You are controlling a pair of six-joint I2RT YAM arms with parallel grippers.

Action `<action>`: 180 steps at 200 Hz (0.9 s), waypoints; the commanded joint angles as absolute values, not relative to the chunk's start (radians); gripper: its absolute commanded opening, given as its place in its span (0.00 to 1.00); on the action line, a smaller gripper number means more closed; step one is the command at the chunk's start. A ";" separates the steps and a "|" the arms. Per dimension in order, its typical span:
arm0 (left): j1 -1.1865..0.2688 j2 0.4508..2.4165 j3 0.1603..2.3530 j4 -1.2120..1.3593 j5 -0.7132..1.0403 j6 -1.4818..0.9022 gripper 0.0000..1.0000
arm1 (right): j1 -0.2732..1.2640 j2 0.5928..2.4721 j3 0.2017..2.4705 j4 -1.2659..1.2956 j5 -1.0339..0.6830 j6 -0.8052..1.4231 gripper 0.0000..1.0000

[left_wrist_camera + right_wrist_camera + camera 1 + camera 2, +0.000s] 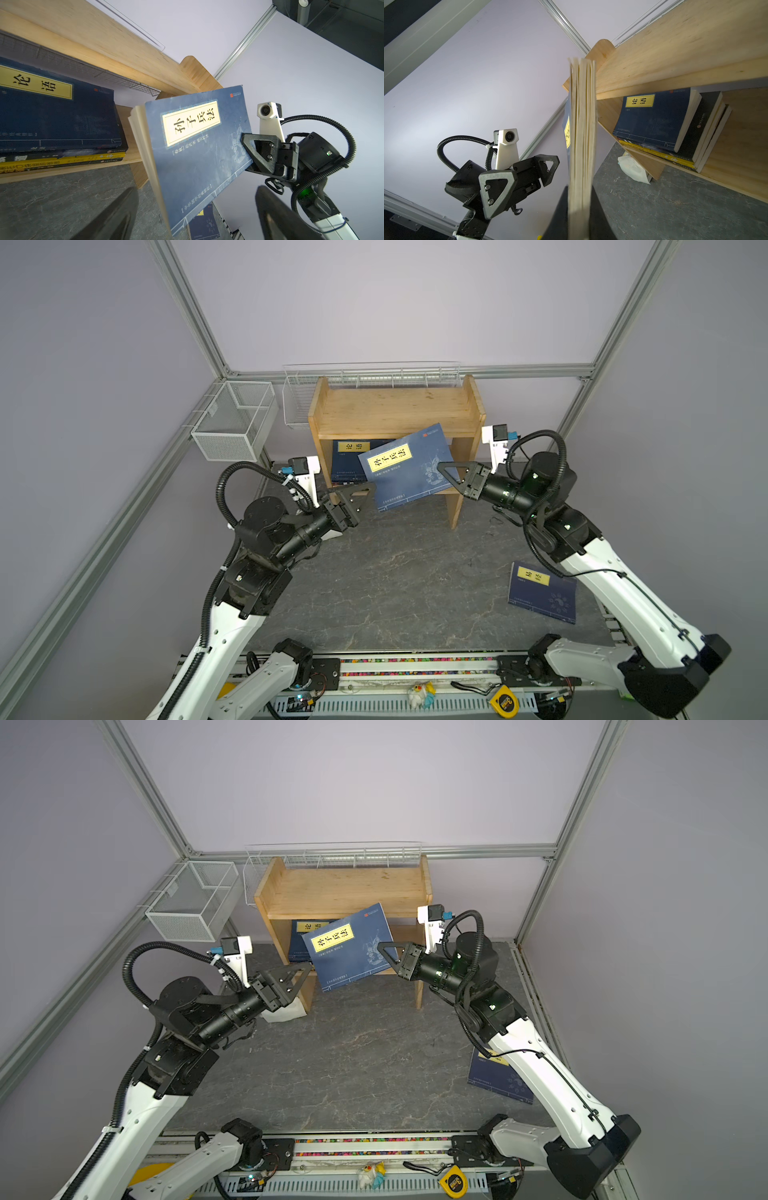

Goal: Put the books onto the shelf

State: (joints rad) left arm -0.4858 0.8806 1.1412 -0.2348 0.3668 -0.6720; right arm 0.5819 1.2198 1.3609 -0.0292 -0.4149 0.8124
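Near the front right, a flat blue book (542, 592) lies on the table (395, 572). The right claw (446, 470) is clamped on a tilted blue book (409, 466) in front of the shelf (395, 410), where other books (353, 460) are stacked. The left claw (357, 497) beside it stands apart, holding nothing.

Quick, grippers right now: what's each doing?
Left gripper: open, holding nothing.
Right gripper: closed on the raised navy book.

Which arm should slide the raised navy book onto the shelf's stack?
Right. The right gripper is shut on the raised navy book, directly before the lower opening of the shelf, where the stack lies. The left gripper is open and holds nothing.
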 commanded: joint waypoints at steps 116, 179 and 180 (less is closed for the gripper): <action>-0.488 1.064 1.030 0.198 0.647 -0.861 0.77 | 0.594 1.210 1.317 0.230 -0.447 0.938 0.13; -0.486 1.084 1.000 0.391 0.727 -0.945 0.42 | 0.580 1.206 1.281 0.228 -0.439 0.941 0.13; -0.486 1.083 1.001 0.389 0.726 -0.945 0.41 | 0.580 1.206 1.280 0.227 -0.439 0.940 0.13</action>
